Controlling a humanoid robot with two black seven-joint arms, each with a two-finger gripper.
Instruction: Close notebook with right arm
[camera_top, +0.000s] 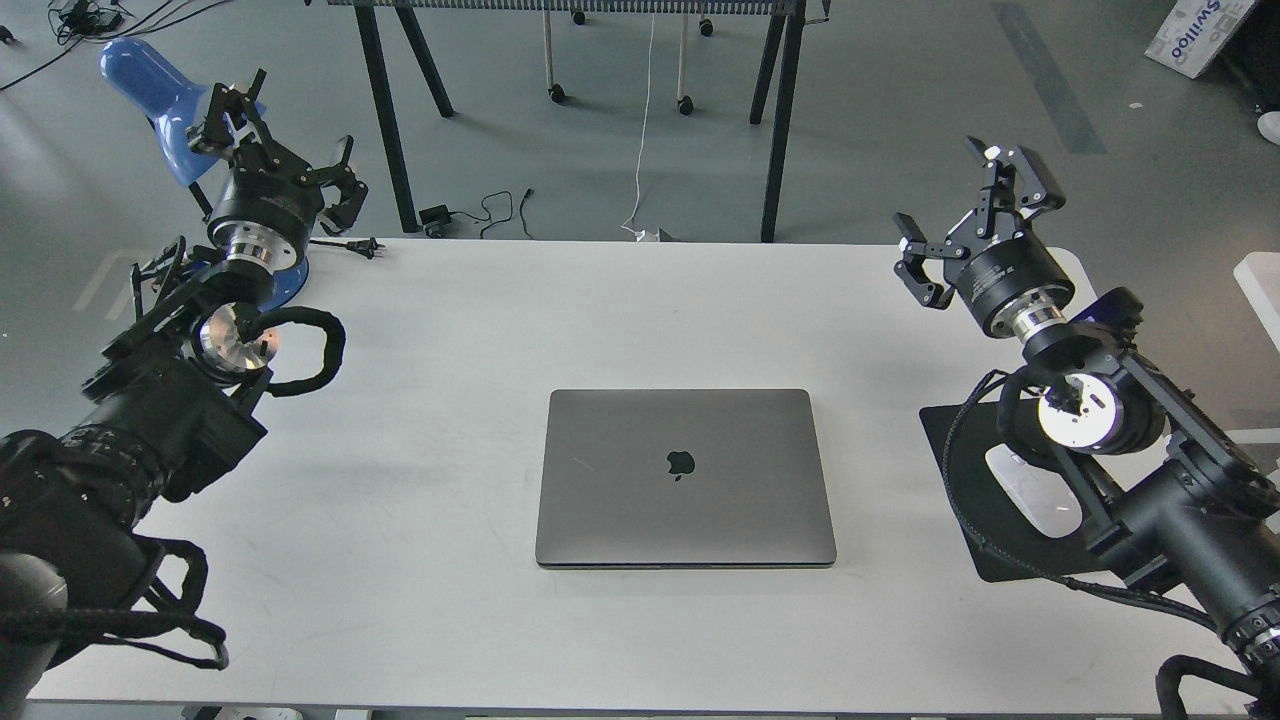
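Note:
The notebook (685, 477) lies shut and flat at the middle of the white table (560, 310), its space-grey lid up with the dark apple logo showing. My right gripper (950, 200) is raised over the table's far right corner, well away from the notebook, with its fingers spread open and empty. My left gripper (285, 120) is held up at the far left beside the blue desk lamp, open and empty.
A black mouse pad (985, 545) with a white mouse (1035, 500) lies right of the notebook, partly under my right arm. Black table legs, cables and a plug lie on the floor behind the table.

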